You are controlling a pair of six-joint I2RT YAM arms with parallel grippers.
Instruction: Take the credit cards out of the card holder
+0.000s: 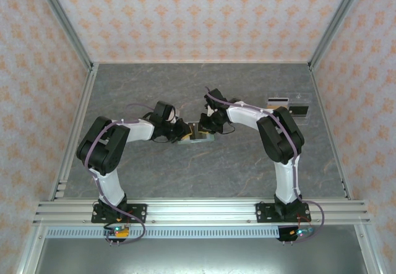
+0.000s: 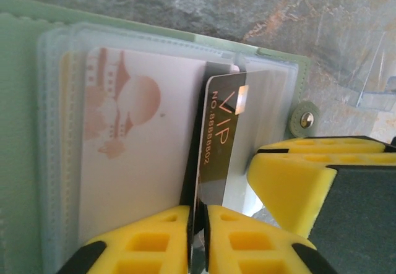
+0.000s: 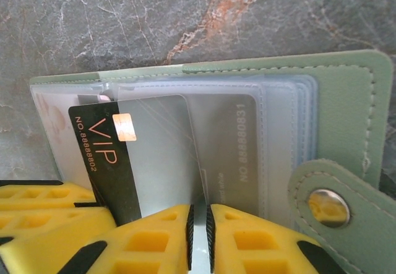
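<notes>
The sage-green card holder (image 1: pixel 198 137) (image 2: pixel 18 101) (image 3: pixel 346 101) lies open on the table between both arms. A black VIP credit card (image 2: pixel 218 147) (image 3: pixel 102 156) sticks partway out of a clear pocket. My left gripper (image 2: pixel 198 215) (image 1: pixel 180 130) is shut on that card's lower edge. My right gripper (image 3: pixel 199 215) (image 1: pixel 208 123) is shut on another edge of the same card. A grey numbered card (image 3: pixel 238 144) and a white card with an orange picture (image 2: pixel 142 156) sit inside pockets.
Two loose cards (image 1: pixel 278 102) (image 1: pixel 299 110) lie on the grey stone table at the back right. The holder's snap tab (image 3: pixel 325 206) (image 2: pixel 304 119) hangs at its side. The right gripper's yellow finger (image 2: pixel 297 181) is close beside my left jaws.
</notes>
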